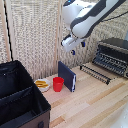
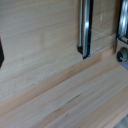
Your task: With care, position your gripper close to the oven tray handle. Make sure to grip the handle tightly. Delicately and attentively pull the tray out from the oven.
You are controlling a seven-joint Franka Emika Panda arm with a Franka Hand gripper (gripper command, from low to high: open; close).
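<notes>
The oven (image 1: 115, 50) stands at the exterior view's right on the wooden table, its front facing left. The oven's open glass door lies low in front of it, with a dark bar running along its outer edge. My gripper (image 1: 77, 48) hangs in the air above and to the left of the door, well apart from it, with its blue-tipped fingers spread and nothing between them. The wrist view shows the table with a dark glossy bar (image 2: 85, 30) lying on it. I cannot tell if this bar is the oven tray handle. The fingertips do not show clearly there.
An upright dark-blue slab (image 1: 66, 76) stands left of the oven door. A red cup (image 1: 58, 84) and a white plate (image 1: 42, 85) with yellow food are beside it. A big black fabric case (image 1: 20, 97) fills the lower left. A woven screen (image 1: 35, 30) stands behind.
</notes>
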